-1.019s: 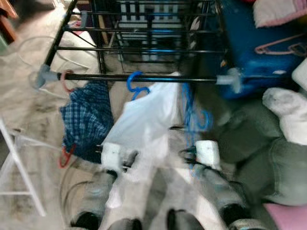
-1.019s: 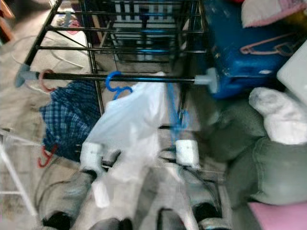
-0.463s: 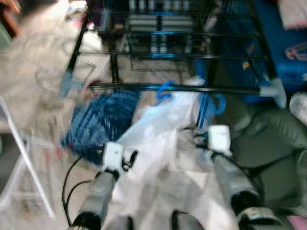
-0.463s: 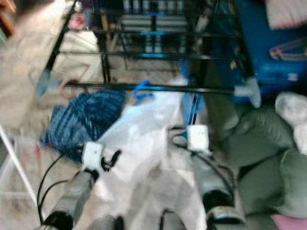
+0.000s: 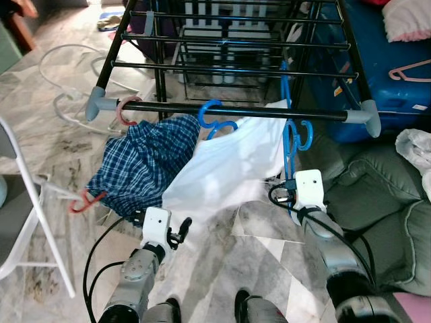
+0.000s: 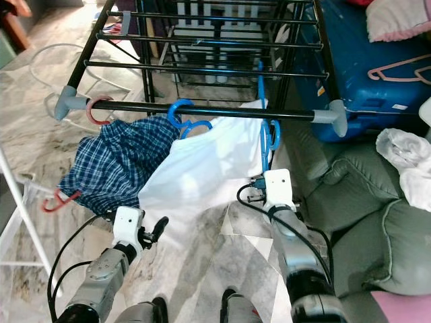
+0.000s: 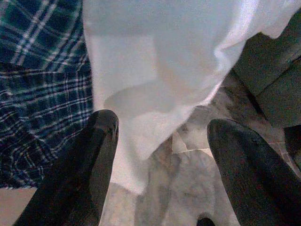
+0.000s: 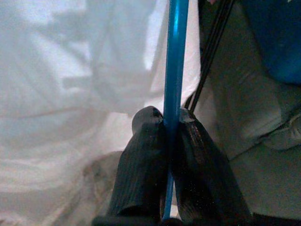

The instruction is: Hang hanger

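While the drying rack [image 5: 229,111] stands just ahead of the right gripper [image 8: 171,127], its fingers pinched tight on the blue hanger [image 5: 291,145], lift until the hook (now just below the front bar) clears it, then lower; the left gripper [image 7: 160,141] gapes empty below the white garment [image 5: 229,168].

**Blue hanger upright at the rack's front rail**

The blue hanger [image 5: 289,145] is a thin plastic one, standing nearly upright beside the right end of the drying rack's [image 5: 236,111] front rail. Its rod is pinched between the right gripper's [image 8: 170,120] closed fingertips. It crosses the rail; whether its hook rests on a bar is unclear.
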Controlling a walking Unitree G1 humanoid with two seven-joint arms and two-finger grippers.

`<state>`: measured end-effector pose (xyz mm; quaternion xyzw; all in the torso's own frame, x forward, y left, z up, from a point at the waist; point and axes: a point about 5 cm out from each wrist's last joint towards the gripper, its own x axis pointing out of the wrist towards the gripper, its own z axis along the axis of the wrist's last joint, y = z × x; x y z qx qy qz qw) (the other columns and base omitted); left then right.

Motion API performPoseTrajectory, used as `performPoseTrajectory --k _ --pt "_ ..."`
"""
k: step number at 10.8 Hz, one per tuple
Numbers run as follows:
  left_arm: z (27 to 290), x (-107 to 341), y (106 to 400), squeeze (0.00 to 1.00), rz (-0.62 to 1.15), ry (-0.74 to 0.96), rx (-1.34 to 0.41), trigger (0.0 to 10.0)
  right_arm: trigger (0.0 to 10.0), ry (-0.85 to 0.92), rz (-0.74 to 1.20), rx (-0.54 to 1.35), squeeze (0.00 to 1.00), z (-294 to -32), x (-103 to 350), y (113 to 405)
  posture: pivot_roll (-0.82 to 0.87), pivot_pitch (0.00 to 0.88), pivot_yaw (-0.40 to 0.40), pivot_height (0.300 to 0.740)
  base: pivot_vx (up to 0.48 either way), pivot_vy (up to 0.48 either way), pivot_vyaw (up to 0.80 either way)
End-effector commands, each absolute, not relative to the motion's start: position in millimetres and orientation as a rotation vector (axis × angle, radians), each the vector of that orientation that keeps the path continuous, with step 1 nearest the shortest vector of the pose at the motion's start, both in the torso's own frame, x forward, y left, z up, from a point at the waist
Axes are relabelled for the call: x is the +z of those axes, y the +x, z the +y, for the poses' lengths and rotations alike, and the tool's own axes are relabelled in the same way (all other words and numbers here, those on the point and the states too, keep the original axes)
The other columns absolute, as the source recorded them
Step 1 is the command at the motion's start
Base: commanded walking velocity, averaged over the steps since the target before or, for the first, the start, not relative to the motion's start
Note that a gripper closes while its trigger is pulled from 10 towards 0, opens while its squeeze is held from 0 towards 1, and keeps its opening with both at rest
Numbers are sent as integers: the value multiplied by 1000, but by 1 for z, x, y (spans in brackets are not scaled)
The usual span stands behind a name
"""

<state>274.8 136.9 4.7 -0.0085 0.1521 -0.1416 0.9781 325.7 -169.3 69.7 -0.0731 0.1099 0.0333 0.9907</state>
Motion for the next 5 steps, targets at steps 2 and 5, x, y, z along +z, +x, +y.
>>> performPoseTrajectory --k 2,5 --pt "138 3 272 0 326 -6 -296 10000 10000 -152 157 136 0 -161 85 323 -42 213 13 740 0 0 0" --pt "133 4 275 0 336 -3 -320 10000 10000 -150 190 225 0 -158 75 304 -55 211 18 740 0 0 0"
